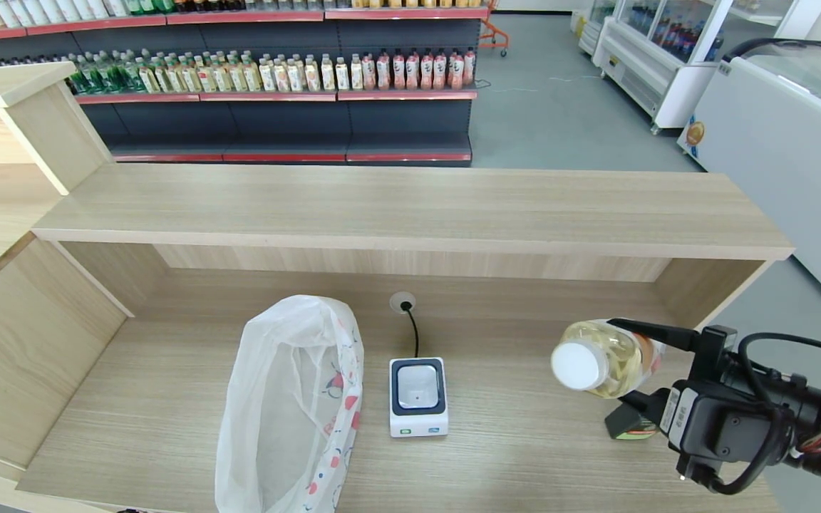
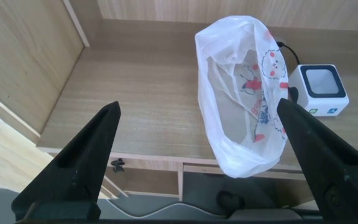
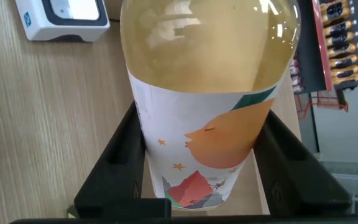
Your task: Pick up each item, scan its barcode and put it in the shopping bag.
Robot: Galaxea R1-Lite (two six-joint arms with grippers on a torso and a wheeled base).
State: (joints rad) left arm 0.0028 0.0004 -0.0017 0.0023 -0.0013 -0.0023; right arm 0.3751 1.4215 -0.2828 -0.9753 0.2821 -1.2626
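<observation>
Our right claw (image 1: 631, 363) holds the yellow drink bottle (image 1: 604, 355) sideways, ready for the scanner (image 1: 417, 395) on its left; our left claw (image 2: 197, 109) is open, empty

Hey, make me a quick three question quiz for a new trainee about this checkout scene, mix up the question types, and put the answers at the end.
1. True or false: the right claw is shut on the bottle and holds it above the counter.
2. Which thing stands on the counter beside the shopping bag, on the side toward the bottle?
A. the scanner
B. a wire basket
C. a cash drawer
3. Fill in the missing word: the jaws of the left claw stand ____.

Key: 1 true; 2 A; 3 open.
</observation>
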